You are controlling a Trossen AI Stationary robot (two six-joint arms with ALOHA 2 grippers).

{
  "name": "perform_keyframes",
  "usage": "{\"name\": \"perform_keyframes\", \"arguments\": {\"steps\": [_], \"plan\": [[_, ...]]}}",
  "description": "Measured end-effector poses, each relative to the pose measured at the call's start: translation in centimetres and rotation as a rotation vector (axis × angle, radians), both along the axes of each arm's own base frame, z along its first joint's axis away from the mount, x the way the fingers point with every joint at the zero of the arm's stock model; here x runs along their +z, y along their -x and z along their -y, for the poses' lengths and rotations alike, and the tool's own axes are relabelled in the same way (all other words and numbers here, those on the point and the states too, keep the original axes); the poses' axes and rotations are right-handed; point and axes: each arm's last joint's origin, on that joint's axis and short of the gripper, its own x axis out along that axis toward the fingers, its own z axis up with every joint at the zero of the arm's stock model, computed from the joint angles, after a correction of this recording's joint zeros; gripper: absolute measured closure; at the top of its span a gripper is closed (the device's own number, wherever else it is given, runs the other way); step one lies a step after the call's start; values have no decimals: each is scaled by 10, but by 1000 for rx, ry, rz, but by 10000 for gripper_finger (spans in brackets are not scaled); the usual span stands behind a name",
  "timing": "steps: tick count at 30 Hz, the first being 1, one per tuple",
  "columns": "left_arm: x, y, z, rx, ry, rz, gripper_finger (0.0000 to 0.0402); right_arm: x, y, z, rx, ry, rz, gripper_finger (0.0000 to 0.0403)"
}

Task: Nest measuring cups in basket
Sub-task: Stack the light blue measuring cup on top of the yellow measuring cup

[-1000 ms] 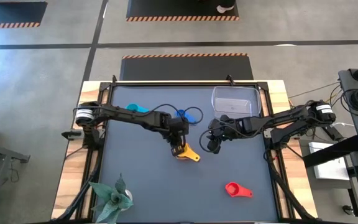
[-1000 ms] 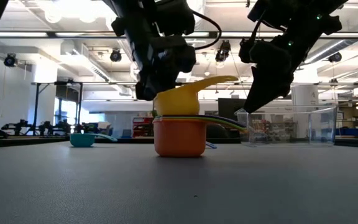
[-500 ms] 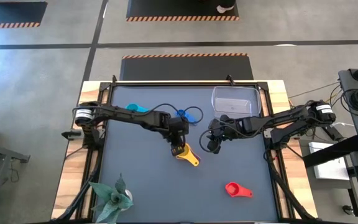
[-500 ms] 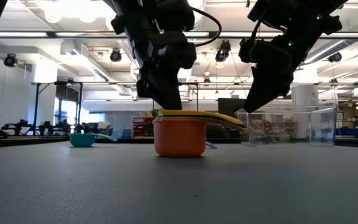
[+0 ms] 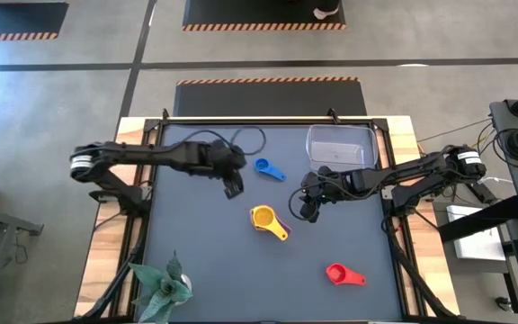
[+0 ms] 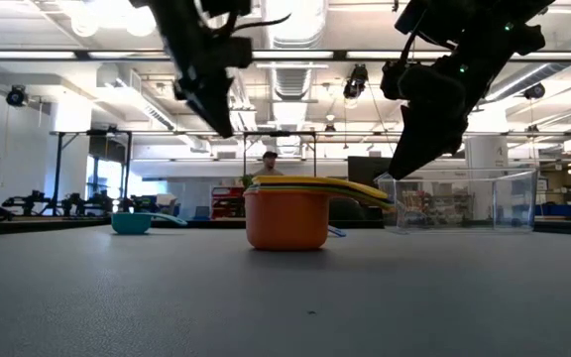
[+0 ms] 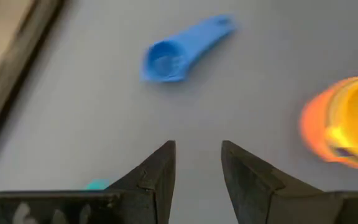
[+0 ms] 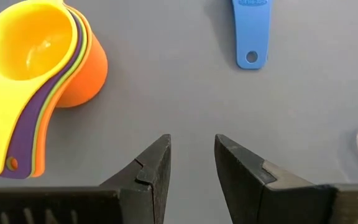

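Note:
A nested stack of measuring cups stands on the grey mat, orange at the bottom and yellow on top, with green and purple rims between. My left gripper hangs open above the mat, left of and beyond the stack. My right gripper hovers open just right of the stack. A blue cup lies beyond the stack. A red cup lies at the near right. A teal cup sits far left. The clear basket stands at the far right.
A green paper-like plant stands at the table's near left corner. Open mat lies between the stack and the red cup. A person shows in the room far behind the table.
My left gripper has opened and let go of the yellow cup. The cup was tilted on the stack with its handle raised and now sits level in it. The gripper then rose and drew back toward the table's left and far edges.

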Motion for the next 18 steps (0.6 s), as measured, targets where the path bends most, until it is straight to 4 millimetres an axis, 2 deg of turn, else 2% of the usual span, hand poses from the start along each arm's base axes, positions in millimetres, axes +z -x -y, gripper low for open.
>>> {"name": "perform_keyframes", "arguments": {"steps": [4,11,15,18], "plan": [[-11,33,-16,74,-1,-28,290,0,0,0,-6,-5,1,289],[-49,95,-37,239,45,-80,290,0,0,0,-8,-6,2,289],[-71,119,-43,345,65,-69,290,0,0,0,-9,-7,2,289],[-84,128,-45,361,61,-68,290,0,0,0,-10,-8,2,289]]}}
